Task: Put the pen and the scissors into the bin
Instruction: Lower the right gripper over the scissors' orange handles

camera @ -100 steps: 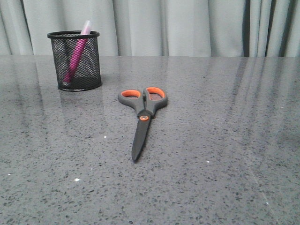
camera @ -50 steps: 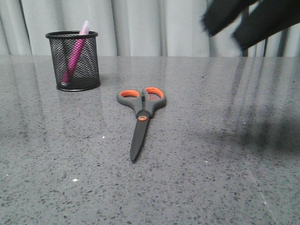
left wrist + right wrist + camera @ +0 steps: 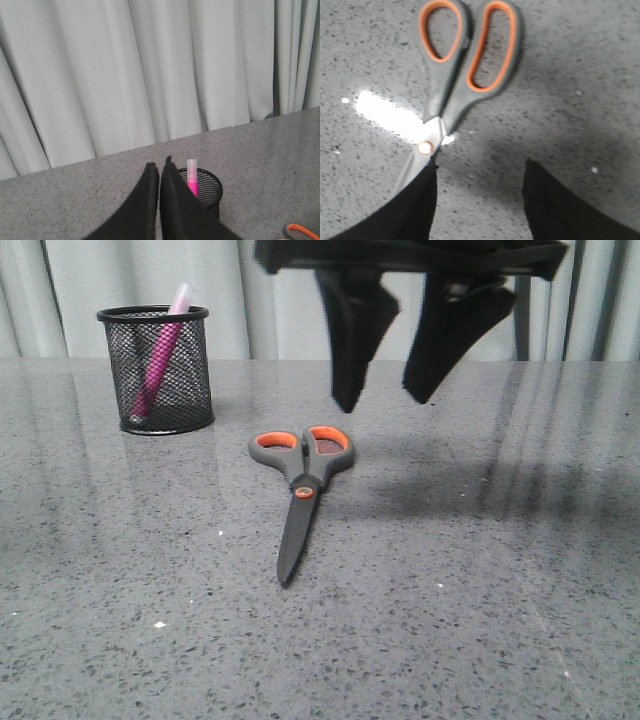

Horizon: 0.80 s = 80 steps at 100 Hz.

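Observation:
The scissors (image 3: 303, 480) lie flat mid-table, grey handles with orange-lined loops toward the back, dark blades pointing at the front edge. They also show in the right wrist view (image 3: 462, 75). My right gripper (image 3: 388, 400) hangs open and empty just above and to the right of the handles; in its own view (image 3: 480, 167) one finger (image 3: 415, 205) covers part of the blades. The magenta pen (image 3: 163, 355) stands tilted in the black mesh bin (image 3: 160, 370) at the back left. My left gripper (image 3: 159, 167) is shut and empty, raised beside the bin (image 3: 207, 187) and the pen (image 3: 192, 177).
A pale pleated curtain (image 3: 290, 290) hangs behind the table's back edge. The grey speckled tabletop (image 3: 470, 590) stretches to the right and front of the scissors. The right arm's shadow falls on the table right of the scissors.
My right gripper has come in from the upper right and moved left and down to hang open over the scissors' handles. The scissors, pen and bin have not moved.

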{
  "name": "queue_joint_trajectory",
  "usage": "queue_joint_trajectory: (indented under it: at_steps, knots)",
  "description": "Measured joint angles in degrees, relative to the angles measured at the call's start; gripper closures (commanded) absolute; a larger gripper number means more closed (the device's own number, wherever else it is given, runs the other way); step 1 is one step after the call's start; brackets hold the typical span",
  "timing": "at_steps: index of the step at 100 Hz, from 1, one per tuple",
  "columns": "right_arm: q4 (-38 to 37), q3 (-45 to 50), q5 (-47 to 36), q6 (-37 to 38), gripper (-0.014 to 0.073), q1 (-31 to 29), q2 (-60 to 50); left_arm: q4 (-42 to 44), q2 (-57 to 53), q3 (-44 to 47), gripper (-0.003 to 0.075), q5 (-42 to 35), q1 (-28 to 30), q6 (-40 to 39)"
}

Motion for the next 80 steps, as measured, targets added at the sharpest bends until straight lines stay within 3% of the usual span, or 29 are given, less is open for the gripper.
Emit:
queue_joint_trajectory:
  at_steps: [47,80]
  knots:
    - [7.6,-0.5,-4.9,5.5,0.0244,0.3,6.8,1.0,0.0,0.0,0.0742,-1.5,-5.0,0.0]
    - [6.1,-5.2,-3.4,9.4,0.0245,0.3,12.3,1.1,0.0,0.1,0.0742,-2.0,-5.3,0.0]
